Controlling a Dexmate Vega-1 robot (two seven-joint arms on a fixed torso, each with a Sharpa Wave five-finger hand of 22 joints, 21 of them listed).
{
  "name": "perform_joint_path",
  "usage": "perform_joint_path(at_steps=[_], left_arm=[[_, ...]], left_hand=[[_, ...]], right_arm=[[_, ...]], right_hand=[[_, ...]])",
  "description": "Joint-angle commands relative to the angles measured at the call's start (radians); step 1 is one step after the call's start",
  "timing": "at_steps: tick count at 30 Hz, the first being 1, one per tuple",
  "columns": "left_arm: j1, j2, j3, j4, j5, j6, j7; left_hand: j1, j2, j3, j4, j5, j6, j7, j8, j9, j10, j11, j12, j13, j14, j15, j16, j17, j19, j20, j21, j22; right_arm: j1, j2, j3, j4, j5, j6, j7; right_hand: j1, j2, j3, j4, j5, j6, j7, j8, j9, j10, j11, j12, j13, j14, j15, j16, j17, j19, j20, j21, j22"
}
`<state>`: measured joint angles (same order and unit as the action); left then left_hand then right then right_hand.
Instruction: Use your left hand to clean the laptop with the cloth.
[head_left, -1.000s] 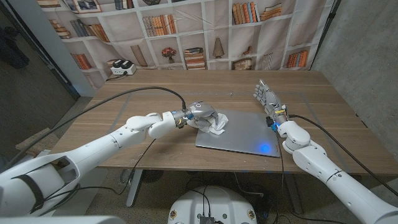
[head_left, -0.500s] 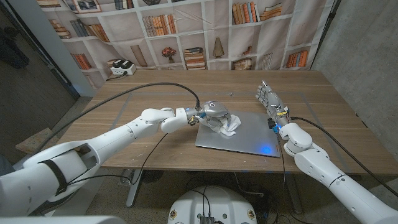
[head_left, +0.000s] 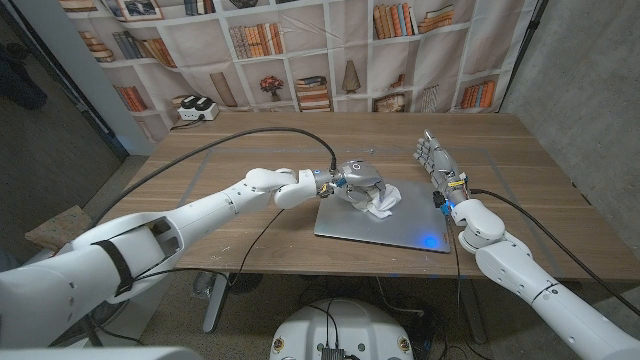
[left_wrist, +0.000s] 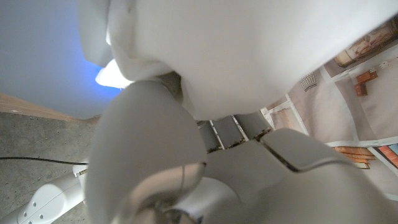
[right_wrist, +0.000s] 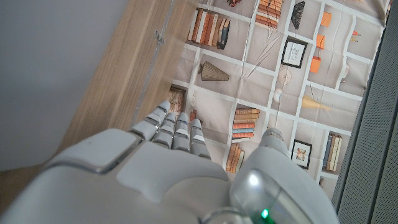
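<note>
A closed silver laptop (head_left: 400, 222) lies on the wooden table (head_left: 250, 160), right of centre. My left hand (head_left: 359, 178) presses a crumpled white cloth (head_left: 382, 203) onto the laptop's lid near its far left part, fingers curled over the cloth. In the left wrist view the cloth (left_wrist: 249, 50) bulges close above my left hand (left_wrist: 186, 168), with the lid (left_wrist: 43, 43) behind. My right hand (head_left: 434, 156) is held in the air above the table just past the laptop's far right corner, fingers straight and together, holding nothing. The right wrist view shows that hand (right_wrist: 168, 162) beside the lid (right_wrist: 56, 68).
A blue light spot (head_left: 425, 238) glows on the laptop's near right part. A white device (head_left: 195, 110) sits at the table's far left edge. Black cables (head_left: 200, 160) run along both arms. A bookshelf backdrop (head_left: 300, 50) hangs behind the table.
My left hand has slid the cloth rightward across the lid, from its left edge toward the middle. The right hand has stayed where it was.
</note>
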<state>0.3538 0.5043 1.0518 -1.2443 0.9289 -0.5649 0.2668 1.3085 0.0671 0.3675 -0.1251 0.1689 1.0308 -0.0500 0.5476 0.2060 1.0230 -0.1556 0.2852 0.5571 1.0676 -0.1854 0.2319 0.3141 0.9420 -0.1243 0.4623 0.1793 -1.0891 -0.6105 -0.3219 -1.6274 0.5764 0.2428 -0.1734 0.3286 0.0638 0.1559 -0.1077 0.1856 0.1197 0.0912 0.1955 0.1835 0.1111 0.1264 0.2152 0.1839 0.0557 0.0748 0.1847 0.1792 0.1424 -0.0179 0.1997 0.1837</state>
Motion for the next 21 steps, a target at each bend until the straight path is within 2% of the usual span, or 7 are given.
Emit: perform_joint_path(at_steps=[1,11,21], left_arm=[[0.072,0.11,-0.04,-0.121,-0.04,0.065,-0.05],[0.2,0.24,-0.149,-0.28,-0.085,0.142,-0.101],[0.324,0.322,-0.256,-0.385,-0.154,0.22,-0.14]], left_hand=[[-0.004,0.004,0.003,0.0,0.005,0.006,-0.006,0.005,0.001,0.033,-0.02,0.002,0.005,-0.002,-0.041,-0.002,0.001,-0.006,0.0,0.002,0.002],[-0.004,0.003,0.003,0.0,0.005,0.007,-0.004,0.005,0.0,0.037,-0.024,-0.003,0.005,-0.003,-0.041,-0.003,0.002,-0.007,0.002,0.003,0.002],[-0.003,0.004,0.003,-0.001,0.005,0.006,-0.006,0.006,0.0,0.039,-0.027,-0.004,0.009,-0.002,-0.041,-0.003,0.002,-0.008,0.002,0.004,0.002]], right_arm=[[0.009,0.0,-0.001,0.005,0.001,-0.005,0.006],[0.015,0.007,-0.006,0.012,0.0,0.0,0.01],[0.021,0.007,-0.01,0.023,-0.004,0.009,0.021]], right_hand=[[0.01,0.003,0.001,-0.003,-0.001,0.009,-0.001,0.0,0.004,0.006,-0.002,-0.001,0.003,0.005,0.002,0.003,0.001,0.005,0.001,0.006,0.001],[0.01,0.004,0.0,-0.003,-0.001,0.01,-0.001,0.001,0.004,0.006,-0.002,-0.001,0.003,0.006,0.002,0.003,0.002,0.006,0.001,0.006,0.002],[0.01,0.003,0.0,-0.003,-0.001,0.011,-0.001,0.001,0.004,0.007,-0.002,-0.001,0.003,0.006,0.002,0.003,0.002,0.006,0.001,0.006,0.002]])
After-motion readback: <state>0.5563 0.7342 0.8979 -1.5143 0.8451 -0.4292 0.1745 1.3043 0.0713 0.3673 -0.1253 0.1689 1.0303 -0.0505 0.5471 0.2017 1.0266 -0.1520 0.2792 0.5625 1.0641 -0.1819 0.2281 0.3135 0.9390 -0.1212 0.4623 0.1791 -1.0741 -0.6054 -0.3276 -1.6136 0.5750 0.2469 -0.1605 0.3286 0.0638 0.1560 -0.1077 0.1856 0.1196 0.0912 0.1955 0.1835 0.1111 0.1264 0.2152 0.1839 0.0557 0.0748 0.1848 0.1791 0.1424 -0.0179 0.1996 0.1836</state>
